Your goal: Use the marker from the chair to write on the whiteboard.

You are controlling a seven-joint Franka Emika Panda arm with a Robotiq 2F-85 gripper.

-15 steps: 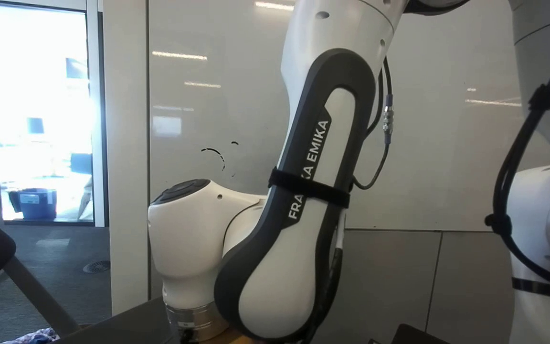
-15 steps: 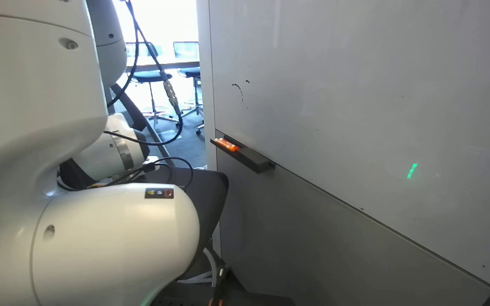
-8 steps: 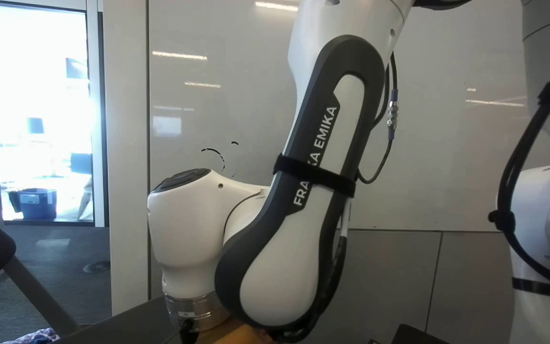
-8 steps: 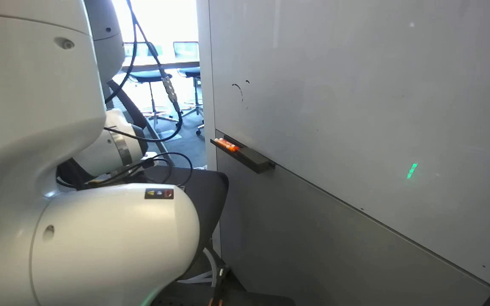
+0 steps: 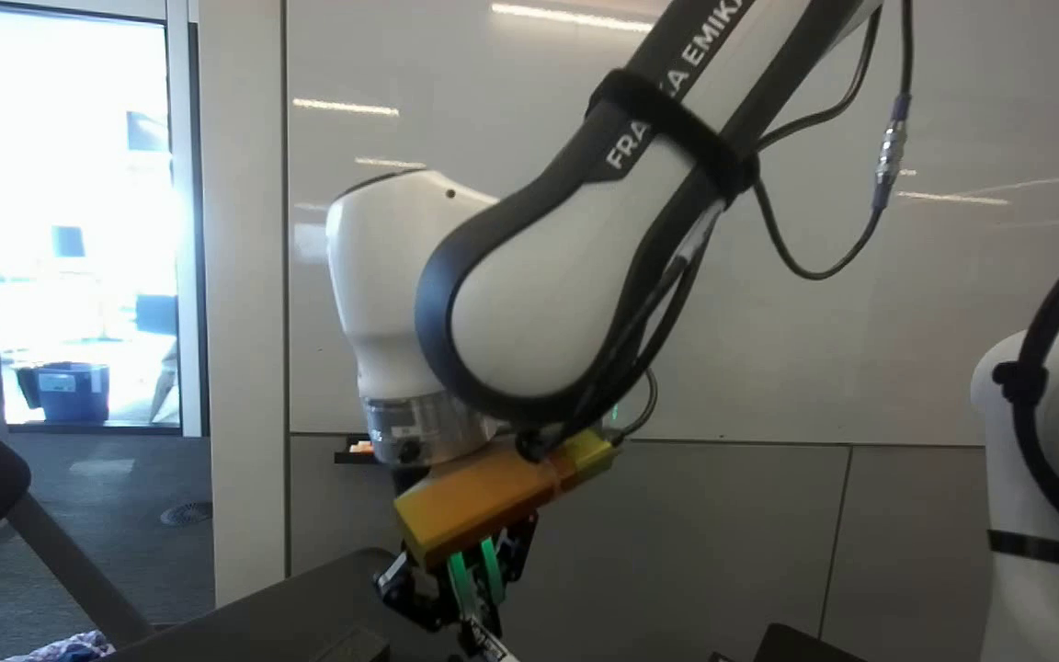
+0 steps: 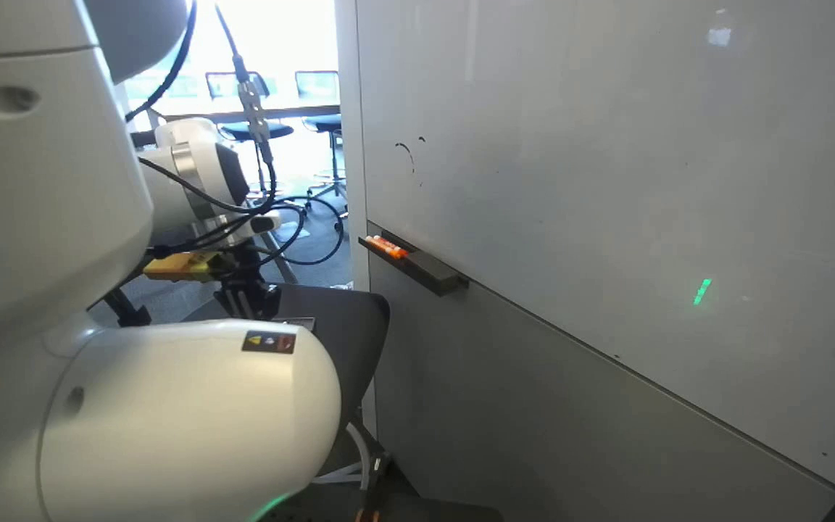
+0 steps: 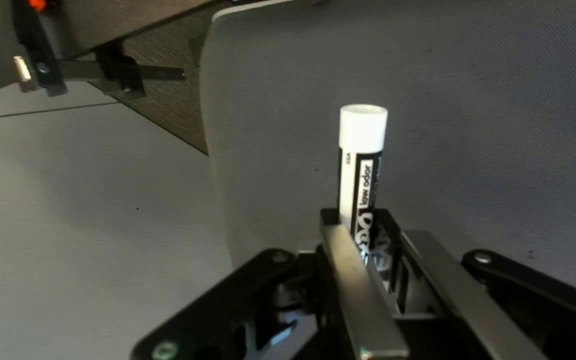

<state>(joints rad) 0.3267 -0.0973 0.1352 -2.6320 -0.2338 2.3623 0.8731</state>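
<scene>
We count one robot arm [image 5: 529,322], and it has one gripper [image 7: 359,220] with two fingers [image 7: 358,285]. We see one black-and-white marker [image 7: 361,175] between the fingers. In the wrist view we find one grey chair seat [image 7: 468,125]. There is one whiteboard [image 6: 606,145], and we spot one green streak [image 6: 702,291] on it. We count one dark tray [image 6: 397,264] by the whiteboard, and in it we think there are two orange markers [image 6: 386,247], but they look small and close together. In an exterior view we count two far chair backs [image 6: 317,85]. We also find one blue bin [image 5: 73,395] and one orange-and-yellow block [image 5: 488,495].
</scene>
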